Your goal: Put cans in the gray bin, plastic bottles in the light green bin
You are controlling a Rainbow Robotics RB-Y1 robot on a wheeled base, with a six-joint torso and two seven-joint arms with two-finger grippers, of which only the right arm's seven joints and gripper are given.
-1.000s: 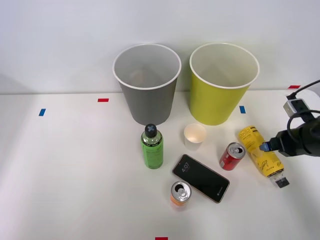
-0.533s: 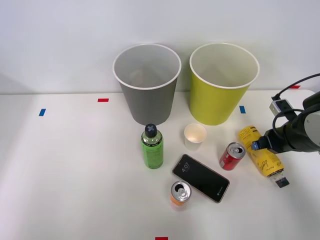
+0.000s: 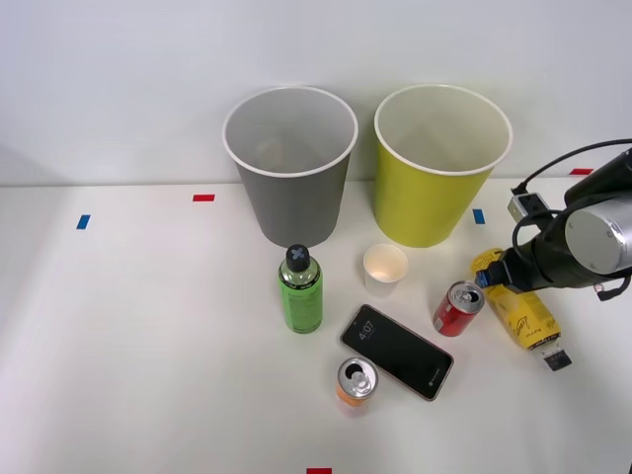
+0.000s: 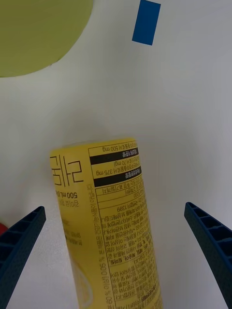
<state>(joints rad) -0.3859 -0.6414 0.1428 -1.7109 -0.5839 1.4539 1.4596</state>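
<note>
Plastic bottles are what the right end effector (image 4: 116,260) is set up for at this moment: the yellow lemon-labelled bottle (image 3: 521,314) lies on its side on the tabletop (image 3: 148,346), at the right, just near of the light green bin (image 3: 434,188) and beside the red can (image 3: 457,308). In the right wrist view the two blue ribbed fingers (image 4: 19,251) are spread wide, one on either side of the bottle's body and apart from it, so nothing is gripped yet; the straddling pose is judged to be preparation for closing across the bottle's width. Being on its side, the bottle could roll when touched. The green bottle (image 3: 300,292) stands upright near the gray bin (image 3: 292,188), while the orange can (image 3: 355,381) stands next to a dark phone (image 3: 397,352). A white paper cup (image 3: 384,269) sits between the bins and the phone, and is not wanted in either bin.
</note>
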